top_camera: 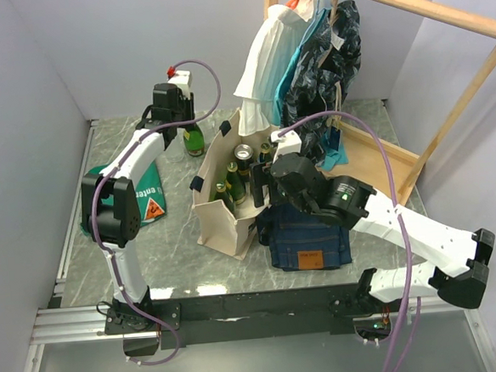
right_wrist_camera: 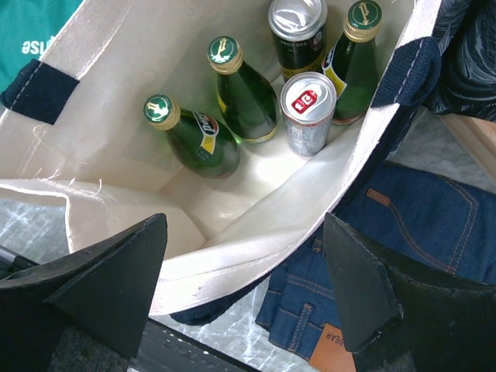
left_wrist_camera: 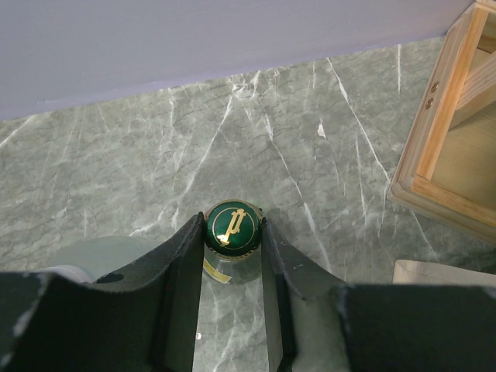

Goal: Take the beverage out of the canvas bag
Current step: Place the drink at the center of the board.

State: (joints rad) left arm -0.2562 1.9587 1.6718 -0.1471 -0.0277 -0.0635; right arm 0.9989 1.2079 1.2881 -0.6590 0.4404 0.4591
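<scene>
Toward far edge of table [top_camera: 117,144], beside canvas bag [top_camera: 220,218]: left gripper [left_wrist_camera: 232,231] pinching green bottle [top_camera: 194,141] by cap, bottle upright, outside bag. Right gripper [right_wrist_camera: 244,225] spread wide above bag's near rim, empty. Risk: tilted or early release topples bottle; more bottles [right_wrist_camera: 232,85], cans [right_wrist_camera: 308,108] wait inside bag.

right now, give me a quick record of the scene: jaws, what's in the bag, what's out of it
left jaws: shut on the cap of the held bottle, upright, outside the bag off its far left side
right jaws: open, above the canvas bag rim on the jeans side, holding nothing
in bag: three bagged bottles, two cans
beside bag: folded jeans
</scene>
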